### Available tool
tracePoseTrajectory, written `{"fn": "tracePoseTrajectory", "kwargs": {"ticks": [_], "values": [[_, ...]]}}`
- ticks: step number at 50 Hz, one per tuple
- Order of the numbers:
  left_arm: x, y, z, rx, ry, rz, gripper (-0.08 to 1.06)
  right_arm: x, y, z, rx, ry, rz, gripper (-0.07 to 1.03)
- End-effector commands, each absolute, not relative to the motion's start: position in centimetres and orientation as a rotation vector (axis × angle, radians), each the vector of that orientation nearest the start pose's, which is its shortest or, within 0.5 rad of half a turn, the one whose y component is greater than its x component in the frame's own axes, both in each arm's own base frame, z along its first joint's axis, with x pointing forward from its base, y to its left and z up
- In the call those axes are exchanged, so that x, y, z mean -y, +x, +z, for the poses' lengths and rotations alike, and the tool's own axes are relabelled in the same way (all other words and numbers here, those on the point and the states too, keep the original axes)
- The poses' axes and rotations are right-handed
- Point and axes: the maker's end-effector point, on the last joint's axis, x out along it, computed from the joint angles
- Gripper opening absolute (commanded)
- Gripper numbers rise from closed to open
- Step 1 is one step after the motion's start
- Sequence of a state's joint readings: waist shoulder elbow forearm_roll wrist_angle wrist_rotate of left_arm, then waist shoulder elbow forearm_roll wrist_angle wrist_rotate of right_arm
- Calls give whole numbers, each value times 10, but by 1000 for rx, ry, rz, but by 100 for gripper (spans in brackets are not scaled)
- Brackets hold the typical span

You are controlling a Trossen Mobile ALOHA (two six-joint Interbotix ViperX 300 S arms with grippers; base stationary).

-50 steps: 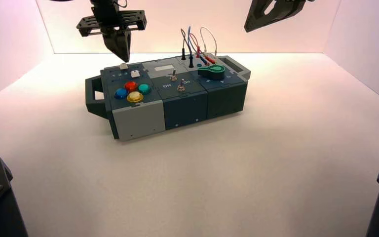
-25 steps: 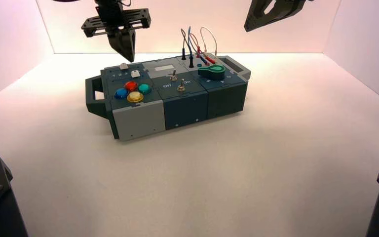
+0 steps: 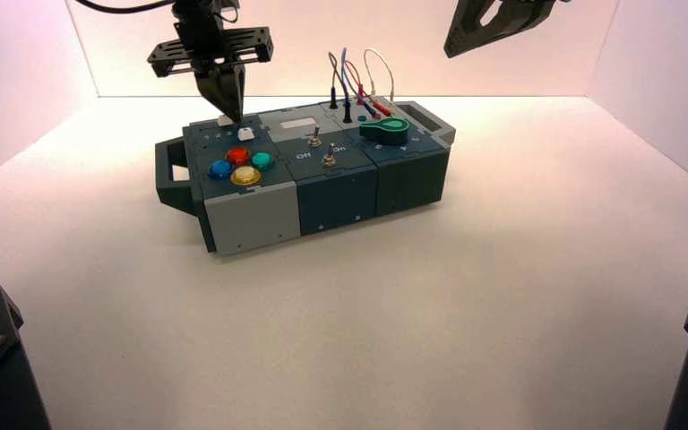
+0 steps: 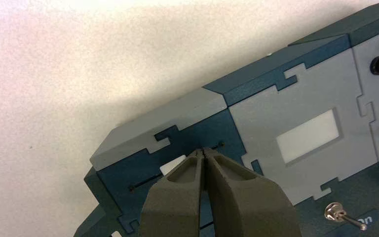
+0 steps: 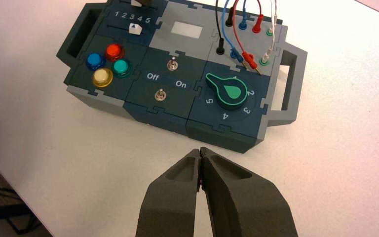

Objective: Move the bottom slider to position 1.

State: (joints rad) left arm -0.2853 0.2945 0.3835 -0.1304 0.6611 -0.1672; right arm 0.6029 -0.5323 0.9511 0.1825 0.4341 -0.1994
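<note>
The box (image 3: pixel 251 215) carries two white sliders at its far left end. The bottom slider (image 3: pixel 245 133), the one nearer the coloured buttons, has its knob (image 5: pixel 134 28) just under the printed 3 and 4. My left gripper (image 3: pixel 231 114) is shut and points down at the farther slider (image 3: pixel 225 119). In the left wrist view its tips (image 4: pixel 205 150) rest at that slider's slot, right beside the white knob (image 4: pixel 172 166), and the bottom slider is hidden behind the fingers. My right gripper (image 5: pixel 200 150) is shut on nothing and hangs high at the back right (image 3: pixel 451 49).
Four coloured buttons (image 3: pixel 240 165) sit in front of the sliders. Two toggle switches (image 5: pixel 168 79), a green knob (image 5: pixel 229 92) and plugged wires (image 3: pixel 358 85) fill the middle and right of the box. Handles stick out at both ends (image 3: pixel 170 175).
My left gripper shifted slightly right and came down to the farther slider. Both slider knobs stay where they were. The right arm has not moved.
</note>
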Motion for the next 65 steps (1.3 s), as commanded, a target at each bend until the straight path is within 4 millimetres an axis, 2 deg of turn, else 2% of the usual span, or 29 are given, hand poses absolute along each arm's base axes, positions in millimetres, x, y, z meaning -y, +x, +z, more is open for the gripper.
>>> {"fn": "tracePoseTrajectory", "kwargs": {"ticks": [1, 42, 65], "values": [[134, 402, 46, -1335, -83, -137, -3, -180, 239, 179, -771, -245, 654, -2], [116, 400, 52, -1324, -117, -98, -3, -178, 239, 177, -771, -264, 653, -2], [101, 387, 47, -1336, -131, -72, -3, -178, 239, 177, -771, -264, 653, -2]]}}
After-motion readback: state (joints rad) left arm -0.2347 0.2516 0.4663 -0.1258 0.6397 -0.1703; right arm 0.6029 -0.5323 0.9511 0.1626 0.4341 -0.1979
